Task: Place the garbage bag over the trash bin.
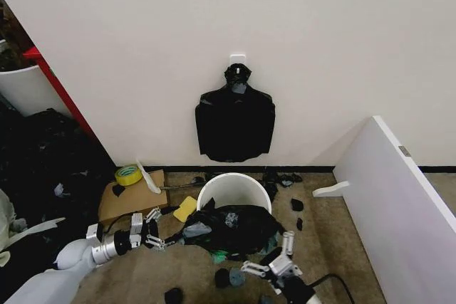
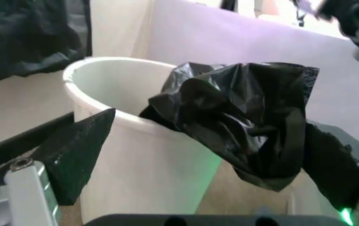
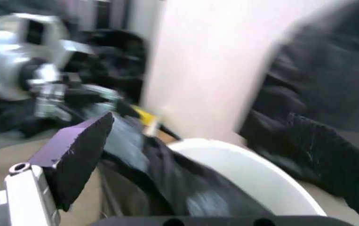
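Head view: I see the trash bin (image 1: 234, 191) standing on the floor below the bundle of black bags (image 1: 235, 120) hung on the wall. The garbage bag (image 1: 229, 228) is heaped over the bin's near rim and spills down its front; the far half of the mouth is bare white. My left gripper (image 1: 152, 231) sits low at the bag's left edge, fingers spread, touching or just beside the plastic. My right gripper (image 1: 273, 258) is at the bag's near right corner, fingers parted. A roll of yellow-green tape (image 1: 128, 174) lies on a cardboard sheet (image 1: 132, 195) to the left, and a white panel (image 1: 399, 208) leans at the right.

Left wrist view: the bin's rim (image 2: 98, 70) is open toward the wall, and the bag (image 2: 242, 117) hangs crumpled over one side. The two dark pads (image 2: 79, 155) stand well apart with nothing clamped between them.

Right wrist view: motion blur hides much. One pad (image 3: 82, 150) lies against the bag's dark folds (image 3: 166, 183) at the white rim (image 3: 254, 174); the jaws look wide, and I see no plastic pinched.

Judgement: the step in hand is spreading the bag's mouth around the rim, and it is roughly half done. The next move calls for a firm pinch on the bag's hem at each side, then a stretch outward and over the far rim.
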`<state>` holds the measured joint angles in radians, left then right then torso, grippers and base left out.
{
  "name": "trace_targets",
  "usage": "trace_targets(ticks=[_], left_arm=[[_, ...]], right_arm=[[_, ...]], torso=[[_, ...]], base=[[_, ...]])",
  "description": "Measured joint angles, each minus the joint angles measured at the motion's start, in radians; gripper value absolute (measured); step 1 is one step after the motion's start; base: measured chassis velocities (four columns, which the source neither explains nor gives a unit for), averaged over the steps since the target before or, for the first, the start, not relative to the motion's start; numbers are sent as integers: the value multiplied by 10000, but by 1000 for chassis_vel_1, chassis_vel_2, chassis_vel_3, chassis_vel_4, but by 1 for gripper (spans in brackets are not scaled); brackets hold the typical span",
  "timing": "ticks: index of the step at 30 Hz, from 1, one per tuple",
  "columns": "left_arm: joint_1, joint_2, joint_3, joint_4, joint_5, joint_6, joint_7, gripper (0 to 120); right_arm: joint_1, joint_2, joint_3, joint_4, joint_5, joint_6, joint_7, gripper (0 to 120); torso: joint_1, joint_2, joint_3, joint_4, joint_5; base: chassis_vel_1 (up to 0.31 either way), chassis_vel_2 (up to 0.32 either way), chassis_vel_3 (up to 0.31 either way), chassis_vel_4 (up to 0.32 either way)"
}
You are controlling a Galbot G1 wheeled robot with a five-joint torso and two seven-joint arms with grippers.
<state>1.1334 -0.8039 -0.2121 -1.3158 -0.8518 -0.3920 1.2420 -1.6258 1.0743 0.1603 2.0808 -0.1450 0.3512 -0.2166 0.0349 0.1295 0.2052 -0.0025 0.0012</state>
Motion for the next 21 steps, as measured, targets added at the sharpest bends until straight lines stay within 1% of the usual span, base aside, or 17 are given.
trace_targets(ticks=[1, 3, 4, 7, 11, 12, 15, 16, 19, 20, 21], left_arm=[[-44, 14, 40, -18, 76, 4, -2, 100], [-128, 15, 110, -84, 210, 32, -22, 100], [-128, 15, 110, -84, 210, 32, -22, 100], [-143, 13, 138, -161, 299, 79, -65, 100], [-131, -15, 152, -204, 353, 121, -75, 100], [-131, -15, 152, -204, 353, 121, -75, 100], [-130, -53, 166, -206, 364, 149, -77, 100], [-134, -59, 169, -208, 364, 164, -77, 100], [-140, -78, 173, -239, 365, 212, -72, 100], [-140, -78, 173, -239, 365, 212, -72, 100], [-139, -82, 175, -243, 367, 218, -71, 100]], right_arm=[[315, -154, -74, -1, 192, -156, -401, 100], [932, -437, -264, -62, 791, -567, -1179, 100], [932, -437, -264, -62, 791, -567, -1179, 100], [1601, -591, -552, -388, 1322, -1017, -2138, 100], [2349, -437, -1181, -912, 1803, -1538, -2483, 99], [2349, -437, -1181, -912, 1803, -1538, -2483, 99], [2943, -167, -1598, -1355, 1763, -1706, -2486, 90], [3112, -99, -1726, -1494, 1725, -1743, -2483, 86], [3471, 43, -2022, -1844, 1388, -1787, -2491, 72], [3471, 43, -2022, -1844, 1388, -1787, -2491, 72], [3518, 69, -2050, -1922, 1300, -1765, -2535, 68]], torso=[[0, 0, 0, 2, -1], [0, 0, 0, -9, -9], [0, 0, 0, -9, -9], [0, 0, 0, -9, -4], [0, 0, 0, -9, -5], [0, 0, 0, -9, -5], [0, 0, 0, -8, -5], [0, 0, 0, -6, -5], [0, 0, 0, -7, -6], [0, 0, 0, -7, -6], [0, 0, 0, -8, -6]], base=[[0, 0, 0, 0], [0, 0, 0, 0], [0, 0, 0, 0], [0, 0, 0, 0], [0, 0, 0, 0], [0, 0, 0, 0], [0, 0, 0, 0], [0, 0, 0, 0], [0, 0, 0, 0], [0, 0, 0, 0], [0, 0, 0, 0]])
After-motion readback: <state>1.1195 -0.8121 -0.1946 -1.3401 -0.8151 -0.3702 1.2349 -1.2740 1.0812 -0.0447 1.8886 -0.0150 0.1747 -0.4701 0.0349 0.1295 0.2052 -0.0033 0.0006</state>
